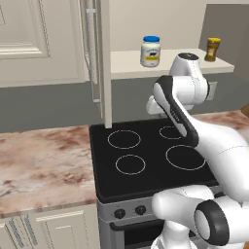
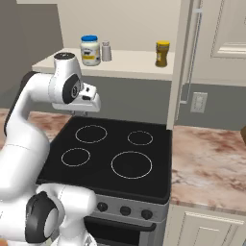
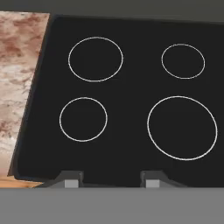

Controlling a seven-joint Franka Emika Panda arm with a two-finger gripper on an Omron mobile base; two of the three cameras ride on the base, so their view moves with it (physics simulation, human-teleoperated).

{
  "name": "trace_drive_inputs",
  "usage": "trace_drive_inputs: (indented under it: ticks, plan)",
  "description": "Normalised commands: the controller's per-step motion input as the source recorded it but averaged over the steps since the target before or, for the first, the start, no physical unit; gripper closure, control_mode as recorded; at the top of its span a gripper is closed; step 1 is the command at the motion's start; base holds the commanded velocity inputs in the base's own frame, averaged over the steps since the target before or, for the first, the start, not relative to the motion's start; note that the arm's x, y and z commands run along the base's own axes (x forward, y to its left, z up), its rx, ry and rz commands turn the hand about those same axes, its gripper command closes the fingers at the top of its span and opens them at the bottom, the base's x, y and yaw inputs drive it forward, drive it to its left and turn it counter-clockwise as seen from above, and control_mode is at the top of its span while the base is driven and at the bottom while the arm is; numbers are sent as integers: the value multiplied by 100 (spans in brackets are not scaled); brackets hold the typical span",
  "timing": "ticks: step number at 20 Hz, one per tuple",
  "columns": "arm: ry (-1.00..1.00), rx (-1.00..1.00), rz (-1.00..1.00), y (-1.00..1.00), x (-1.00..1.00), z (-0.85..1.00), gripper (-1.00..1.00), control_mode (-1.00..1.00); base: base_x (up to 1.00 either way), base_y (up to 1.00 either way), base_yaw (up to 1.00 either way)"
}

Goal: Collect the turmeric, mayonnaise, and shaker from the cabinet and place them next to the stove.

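Observation:
The mayonnaise (image 1: 151,51) (image 2: 90,50), a white jar with a blue lid, stands on the beige shelf board (image 1: 127,65) (image 2: 129,64) of the open cabinet. The slim grey shaker (image 2: 106,51) is right beside it. The yellow-orange turmeric (image 1: 212,49) (image 2: 162,53) stands further along the same shelf. Below lies the black stove (image 1: 148,158) (image 2: 115,151) (image 3: 131,87) with its four ring burners. My gripper (image 3: 112,179) (image 2: 79,113) hangs over the stove's front part, well below the shelf. It points down at the cooktop, open, with nothing between its fingertips (image 3: 72,179).
The cabinet door (image 1: 105,63) (image 2: 180,62) stands open edge-on beside the shelf, with its bar handle (image 1: 90,39) (image 2: 194,53). Marble counter (image 1: 44,155) (image 2: 211,158) runs on both sides of the stove. A wall outlet (image 2: 198,102) sits under the cabinet.

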Motion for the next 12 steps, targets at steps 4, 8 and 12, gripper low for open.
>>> trace_drive_inputs:
  ticks: [4, 8, 12]
  plan:
    - [-13, 0, 0, 0, -30, 0, -100, -100, 0, 0, 0]
    - [-28, 0, 0, -3, -44, 10, -100, -100, 0, 0, 0]
    - [-39, 2, 1, 0, -38, 45, -100, -100, 0, 0, 0]
